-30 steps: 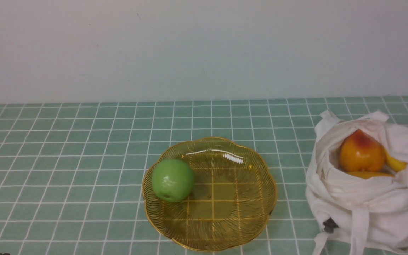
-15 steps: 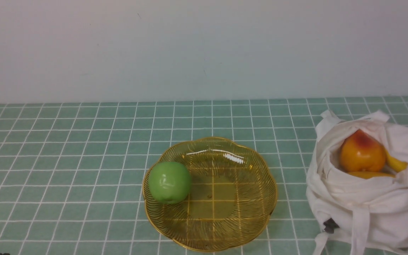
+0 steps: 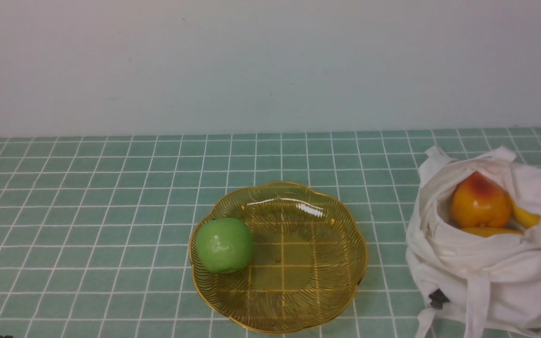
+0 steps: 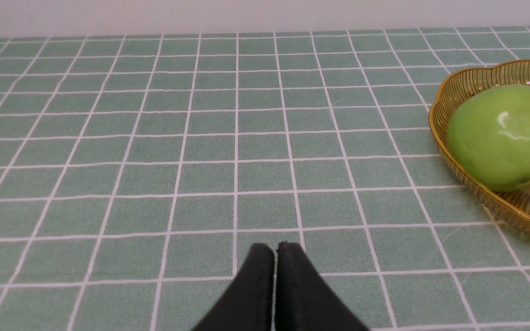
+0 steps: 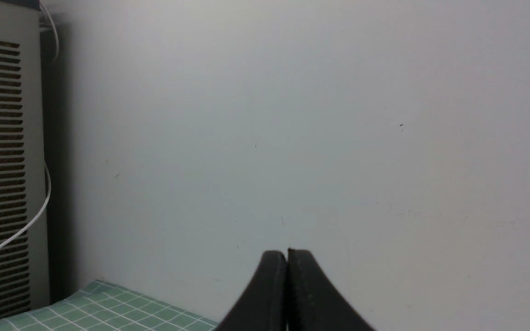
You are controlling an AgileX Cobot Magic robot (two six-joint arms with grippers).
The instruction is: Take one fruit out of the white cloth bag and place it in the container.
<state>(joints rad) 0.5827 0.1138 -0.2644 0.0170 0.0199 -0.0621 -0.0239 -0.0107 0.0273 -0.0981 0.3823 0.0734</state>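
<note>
green apple in amber dish; bag's dark tag unreadable.

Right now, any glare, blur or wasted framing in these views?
Front view: sharp, white glare streak on the container rim. Left wrist view: highlight on the apple, focus fine. Right wrist view: mostly blank wall behind the shut right claw.

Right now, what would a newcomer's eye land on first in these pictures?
The green apple catches the eye first, lying just inside the left rim of the amber dish at the middle of the tiled table. Next comes the white bag on the right, open, with a peach showing inside.
</note>
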